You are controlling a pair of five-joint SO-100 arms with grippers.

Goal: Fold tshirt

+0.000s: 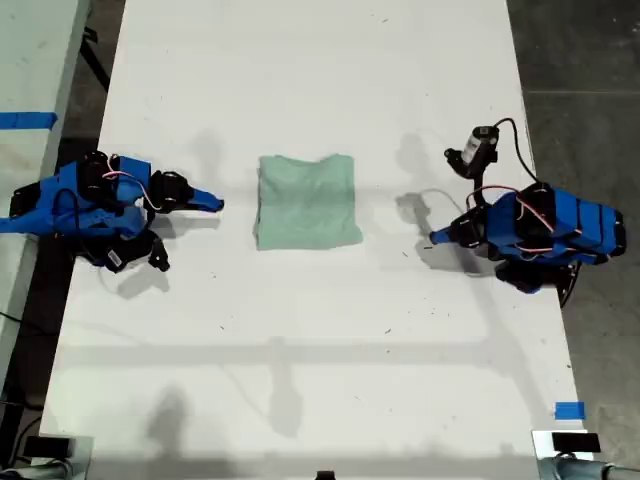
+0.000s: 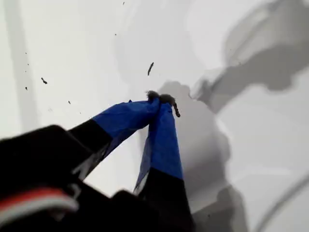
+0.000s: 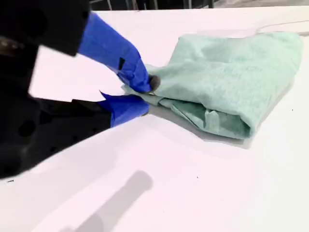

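My first tool is closed, its blue tips meeting over bare desk with dark specks. My second tool has its jaws slightly parted, empty, just beside the tshirt. The tshirt is pale mint, folded into a neat rectangle, mid-desk between both arms. Blue tape marks the desk's corner at the exterior view's lower right.

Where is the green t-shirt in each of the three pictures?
Exterior view: the tshirt lies folded in the middle of the white table, between the two arms.
First wrist view: not in it; only table and my first gripper.
Second wrist view: the tshirt lies just beyond my second gripper, which is open.
Shared landmark: the white table.
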